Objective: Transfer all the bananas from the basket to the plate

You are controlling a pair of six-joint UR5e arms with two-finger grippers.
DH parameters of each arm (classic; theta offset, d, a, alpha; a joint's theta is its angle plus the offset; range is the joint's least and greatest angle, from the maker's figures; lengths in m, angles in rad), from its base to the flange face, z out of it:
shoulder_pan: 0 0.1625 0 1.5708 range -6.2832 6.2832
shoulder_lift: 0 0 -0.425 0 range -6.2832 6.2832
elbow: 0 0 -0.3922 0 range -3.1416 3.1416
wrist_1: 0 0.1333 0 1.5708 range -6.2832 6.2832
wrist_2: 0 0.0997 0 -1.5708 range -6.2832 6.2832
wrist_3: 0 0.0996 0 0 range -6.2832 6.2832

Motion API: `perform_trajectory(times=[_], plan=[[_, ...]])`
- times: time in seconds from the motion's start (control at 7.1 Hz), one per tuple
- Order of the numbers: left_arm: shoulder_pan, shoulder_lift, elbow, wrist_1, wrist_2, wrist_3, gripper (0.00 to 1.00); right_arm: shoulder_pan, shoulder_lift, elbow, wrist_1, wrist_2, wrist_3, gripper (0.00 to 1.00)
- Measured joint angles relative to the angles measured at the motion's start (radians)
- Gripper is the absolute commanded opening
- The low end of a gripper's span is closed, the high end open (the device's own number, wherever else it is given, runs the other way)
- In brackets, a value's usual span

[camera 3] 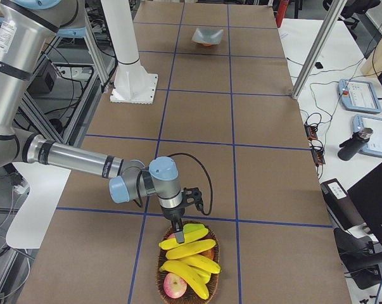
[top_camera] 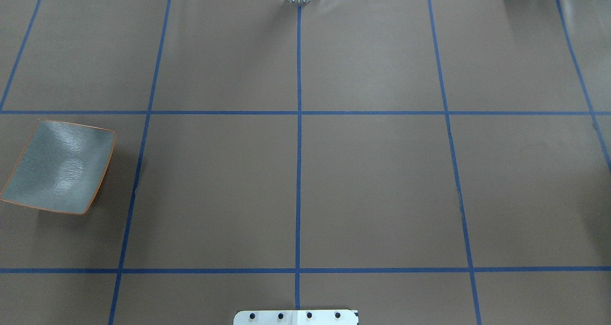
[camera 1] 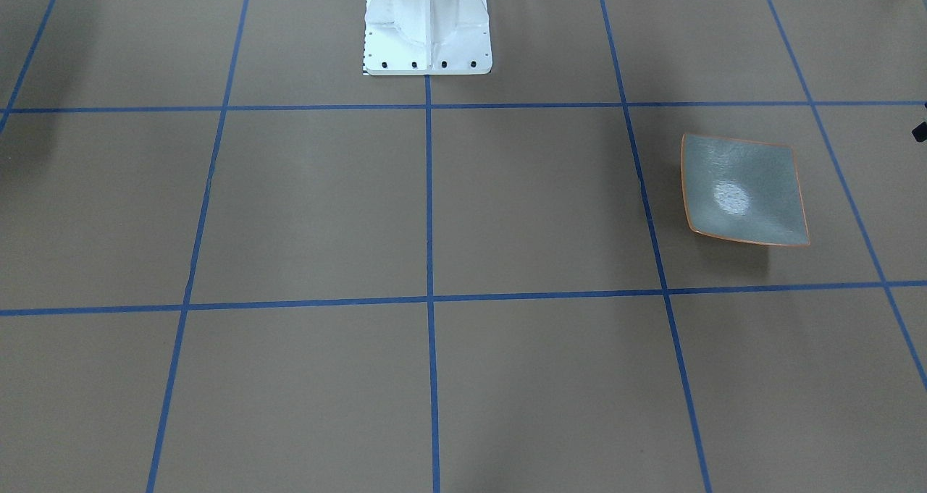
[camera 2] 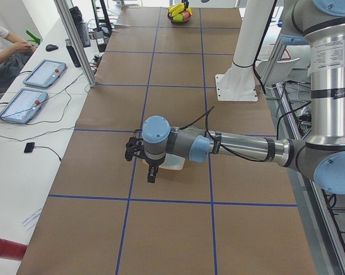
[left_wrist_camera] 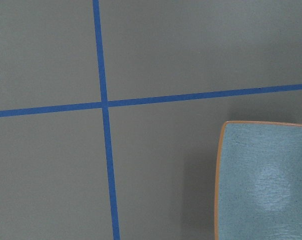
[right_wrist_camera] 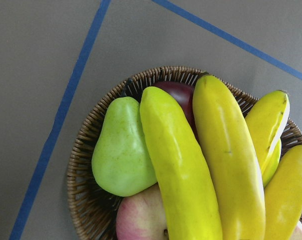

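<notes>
The wicker basket [right_wrist_camera: 85, 150] holds several yellow bananas [right_wrist_camera: 226, 160] piled on a green pear [right_wrist_camera: 120, 150], a pink apple [right_wrist_camera: 140, 220] and a dark red fruit. In the exterior right view my right gripper [camera 3: 178, 230] hangs just over the nearest banana in the bananas [camera 3: 191, 250]; whether it is open or shut I cannot tell. The grey-green plate [top_camera: 59, 167] with an orange rim lies empty, also seen as the plate [camera 1: 742, 189] and the plate [left_wrist_camera: 263, 185]. My left gripper [camera 2: 151, 175] hovers by the plate [camera 2: 175, 164]; its state cannot be told.
The white robot pedestal [camera 1: 427, 22] stands at the table's middle edge. Blue tape lines [top_camera: 299, 148] grid the brown table. Beside the table are tablets [camera 2: 43, 73], a metal post [camera 2: 75, 40], a person's hand [camera 2: 20, 47] and a red cylinder [camera 2: 3, 249].
</notes>
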Motion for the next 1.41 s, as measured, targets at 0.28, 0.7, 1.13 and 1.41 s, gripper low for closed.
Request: perform_trajectory(times=[0.28, 0.7, 1.13, 1.41], plan=[[0.0, 0.0, -0.001, 0.0, -0.004, 0.0, 1.0, -0.025, 0.0, -0.002, 0.0, -0.025, 0.021, 0.83], [-0.001, 0.001, -0.002, 0.0, -0.006, 0.0, 1.0, -0.062, 0.0, -0.01, -0.001, -0.044, 0.03, 0.81], [-0.003, 0.001, -0.011, 0.0, -0.006, 0.0, 1.0, -0.084, 0.0, -0.021, 0.0, -0.081, 0.026, 0.71], [-0.003, 0.001, -0.016, 0.0, -0.006, 0.0, 1.0, -0.088, -0.001, -0.023, -0.001, -0.094, 0.023, 0.55]])
